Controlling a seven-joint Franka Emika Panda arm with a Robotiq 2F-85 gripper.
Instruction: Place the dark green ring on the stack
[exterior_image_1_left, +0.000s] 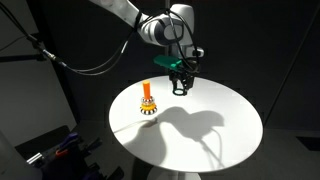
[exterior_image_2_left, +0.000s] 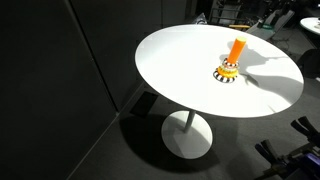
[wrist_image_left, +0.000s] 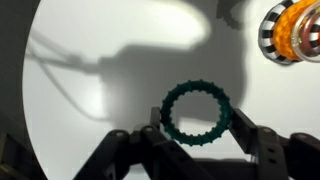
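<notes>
The dark green ring (wrist_image_left: 194, 114) is a thin toothed ring held between my gripper's fingers (wrist_image_left: 196, 128) in the wrist view, above the white round table (wrist_image_left: 90, 100). In an exterior view the gripper (exterior_image_1_left: 181, 78) (exterior_image_1_left: 180, 72) hangs above the table with the ring in it, to the right of the stack (exterior_image_1_left: 148, 101). The stack is an orange peg on a black-and-white striped base with orange rings; it also shows in the other exterior view (exterior_image_2_left: 231, 62) and at the wrist view's top right corner (wrist_image_left: 290, 30). The gripper shows small near the top right of that other exterior view.
The white round table (exterior_image_1_left: 220, 130) stands on a single pedestal (exterior_image_2_left: 186, 130) in a dark room. Dark curtain walls surround it. Cables hang behind the arm (exterior_image_1_left: 95, 65). Equipment lies beyond the table's far edge (exterior_image_2_left: 280, 20).
</notes>
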